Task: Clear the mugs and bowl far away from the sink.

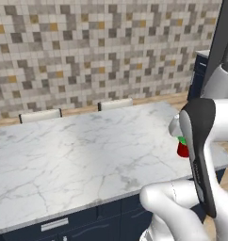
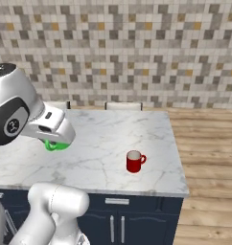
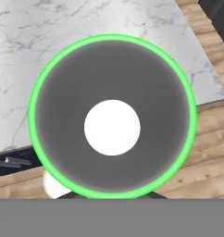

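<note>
Green rim peeks from behind my arm in the left base view, the small bright green mug (image 1: 182,140) above the red cylindrical mug (image 1: 183,150) near the white marble counter's (image 1: 78,155) right edge; right base view: my pincer (image 2: 57,143) is closed on the green mug above the counter's left part, the red mug (image 2: 134,161) standing near the front right corner; hand view: the green mug's (image 3: 112,115) grey inside faces me.

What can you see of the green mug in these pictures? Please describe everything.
The green mug has a bright green rim, a dark grey inside and a white round bottom. The hand view looks straight down into its mouth. In the right base view, the mug sits under the robot's hand, over the marble counter, left of the red mug.
</note>
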